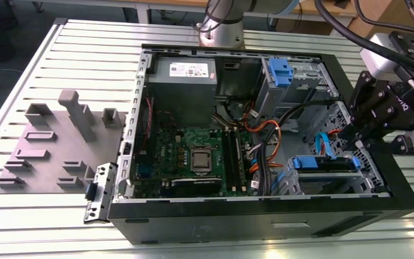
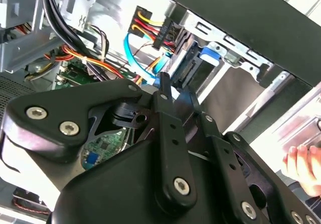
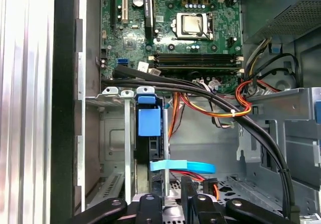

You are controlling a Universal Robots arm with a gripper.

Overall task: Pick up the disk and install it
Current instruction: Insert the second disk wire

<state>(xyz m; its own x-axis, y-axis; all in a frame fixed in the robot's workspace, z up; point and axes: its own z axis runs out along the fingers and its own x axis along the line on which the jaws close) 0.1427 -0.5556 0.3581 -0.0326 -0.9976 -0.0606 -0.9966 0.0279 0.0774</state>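
Blue-framed disk [image 3: 149,128] edgewise in metal bay [image 3: 113,128]

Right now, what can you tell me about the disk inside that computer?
The disk stands on edge in the metal drive cage at the case's corner, next to the black side wall. Mostly its blue plastic carrier shows, with a tab on its end; the drive body looks dark and narrow. The pincer sits just beside it, near a flat blue cable. Nothing grips it.

We are seeing print on the grey power-supply box's white sticker [image 1: 185,69], but we are reading none.
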